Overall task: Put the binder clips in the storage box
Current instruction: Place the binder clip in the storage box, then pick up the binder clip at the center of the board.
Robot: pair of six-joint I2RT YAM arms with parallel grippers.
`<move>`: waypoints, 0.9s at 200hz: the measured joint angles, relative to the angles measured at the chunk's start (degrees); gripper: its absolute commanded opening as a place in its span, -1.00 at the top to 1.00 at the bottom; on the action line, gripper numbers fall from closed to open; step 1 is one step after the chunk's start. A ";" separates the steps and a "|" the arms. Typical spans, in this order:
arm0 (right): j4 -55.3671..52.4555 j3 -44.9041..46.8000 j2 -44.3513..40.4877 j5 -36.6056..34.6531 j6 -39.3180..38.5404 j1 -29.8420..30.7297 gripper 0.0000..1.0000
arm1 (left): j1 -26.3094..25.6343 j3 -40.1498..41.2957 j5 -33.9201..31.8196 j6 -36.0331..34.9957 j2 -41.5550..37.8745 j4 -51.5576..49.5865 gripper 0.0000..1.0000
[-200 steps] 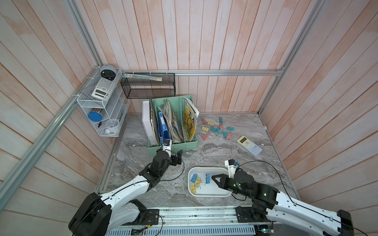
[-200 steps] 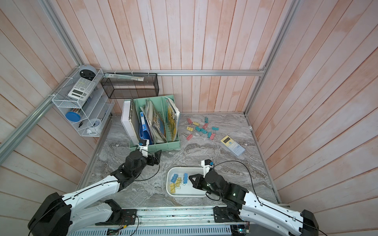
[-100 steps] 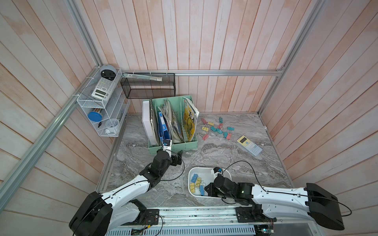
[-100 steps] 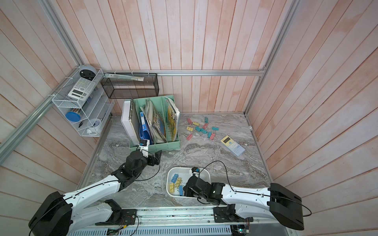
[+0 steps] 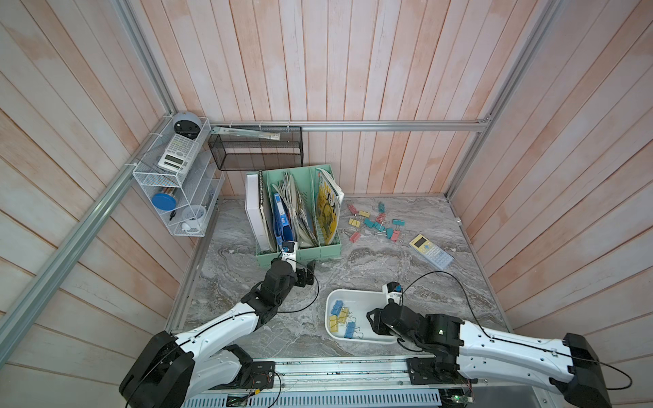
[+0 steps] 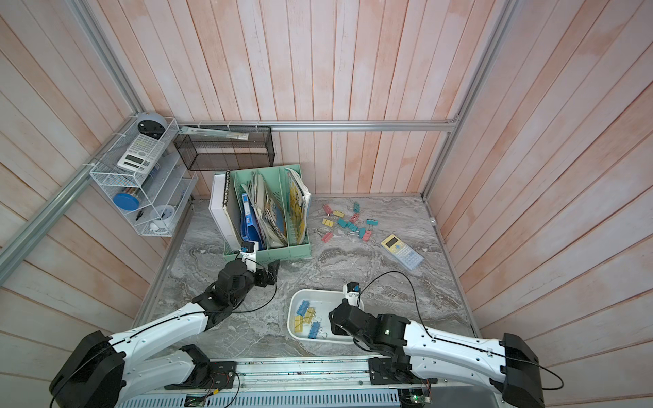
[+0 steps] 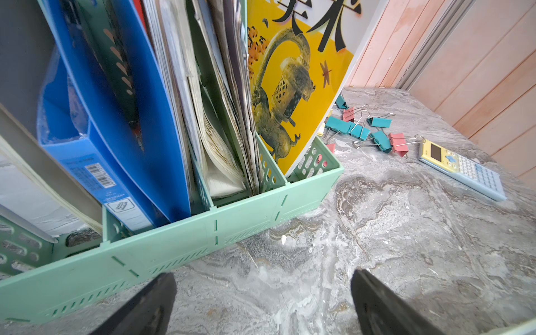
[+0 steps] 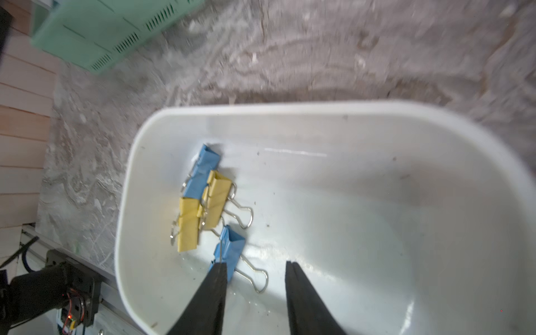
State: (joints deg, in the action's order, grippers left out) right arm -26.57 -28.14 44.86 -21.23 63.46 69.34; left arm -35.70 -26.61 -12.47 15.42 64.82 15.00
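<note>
Most of storage box (image 8: pixel 377 203) bare

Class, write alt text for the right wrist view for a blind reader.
Blue and yellow binder clips lie bunched at one end of a white storage box; the right tool hovers beside them, jaws apart and empty.

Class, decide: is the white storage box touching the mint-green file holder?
Apart. Both top views show bare marble tabletop between the storage box and the file holder.
</note>
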 measured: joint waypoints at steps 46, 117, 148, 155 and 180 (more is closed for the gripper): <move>-0.83 -10.75 0.57 2.34 -16.46 -26.75 0.03 | -0.02 0.00 0.04 0.00 0.07 0.09 -0.99; 15.19 -23.71 43.23 32.61 -18.05 -62.29 -0.03 | -0.33 0.00 -0.74 -1.07 -0.04 -0.11 -1.00; 17.00 -34.38 58.23 37.22 -18.21 -66.16 -0.10 | -0.37 0.00 -1.55 -1.77 -0.26 -0.66 -1.00; 18.25 -35.78 60.52 38.51 -17.94 -67.08 -0.12 | -0.37 0.00 -1.66 -1.95 -0.48 -0.83 -1.00; 21.97 -37.48 65.79 42.14 -16.85 -69.99 -0.16 | -0.37 0.00 -2.23 -2.36 -1.33 -0.85 -1.00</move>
State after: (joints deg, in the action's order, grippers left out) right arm -4.60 -65.63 110.65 20.91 46.61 -0.64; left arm -36.07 -26.61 -14.70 13.06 63.48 14.15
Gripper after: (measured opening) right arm 0.579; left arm 0.996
